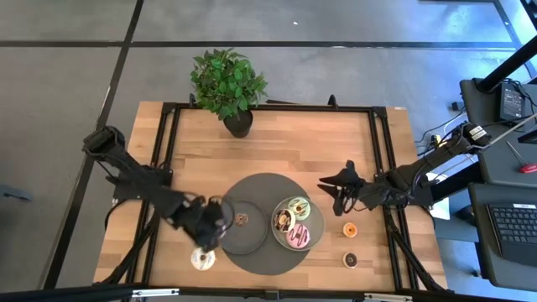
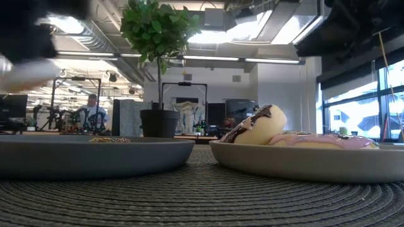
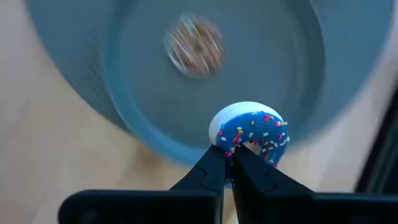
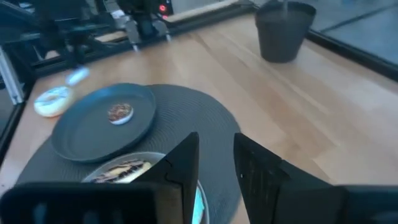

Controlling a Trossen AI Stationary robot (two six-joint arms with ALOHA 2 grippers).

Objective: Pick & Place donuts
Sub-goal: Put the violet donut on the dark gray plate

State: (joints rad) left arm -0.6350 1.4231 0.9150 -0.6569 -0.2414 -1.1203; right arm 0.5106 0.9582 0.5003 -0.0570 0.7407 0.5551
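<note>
My left gripper [image 3: 231,155] is shut on a mini donut [image 3: 252,129] with blue-purple sprinkled icing and a white underside. It hovers over the left rim of the dark grey left plate [image 1: 252,239]. A brown sprinkled mini [image 1: 241,219] lies in that plate. The right plate [image 1: 316,236] holds the green [image 1: 298,205], chocolate [image 1: 284,221] and pink [image 1: 298,236] donuts. The cream donut [image 1: 202,258], orange mini [image 1: 350,230] and dark brown mini [image 1: 350,260] lie on the wood. My right gripper [image 1: 340,200] is open above the table, right of the plates. My left gripper pinches the mini donut by the part of its ring nearest the fingers [image 3: 231,144], one finger on either face of that side. The fingers [image 3: 211,168] point down at a slant. The donut is lifted clear of the plate; in the low view it shows as a pale blur [image 2: 19,72] above the rim.
Both plates sit on a round dark woven mat [image 1: 268,184]. A potted plant [image 1: 228,84] stands at the far edge. A black frame [image 1: 382,159] runs along the table's sides. Bare wood lies between plant and mat. People and desks show far behind.
</note>
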